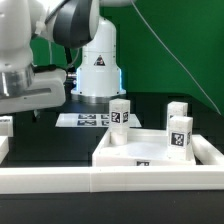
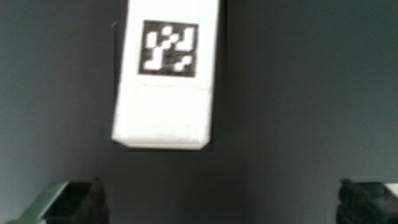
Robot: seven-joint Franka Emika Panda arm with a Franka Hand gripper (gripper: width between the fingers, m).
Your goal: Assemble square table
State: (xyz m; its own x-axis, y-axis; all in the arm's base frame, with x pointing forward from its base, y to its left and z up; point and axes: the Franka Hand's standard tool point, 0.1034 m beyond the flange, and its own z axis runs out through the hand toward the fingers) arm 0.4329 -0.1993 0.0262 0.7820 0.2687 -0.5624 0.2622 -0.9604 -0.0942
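Fingertips sit nearest the wrist camera, spread fully wide and holding nothing. One leg lies flat on the black table, ahead of the gripper and off-centre toward one finger. Risk: descending without recentring, that finger clips the leg and skews it.

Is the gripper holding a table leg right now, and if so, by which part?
Nothing is held. The gripper is open, its fingertips wide apart, and the tagged white leg lies beyond them, untouched.

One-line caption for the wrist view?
Open gripper hovers above a tagged white table leg lying on the black surface.
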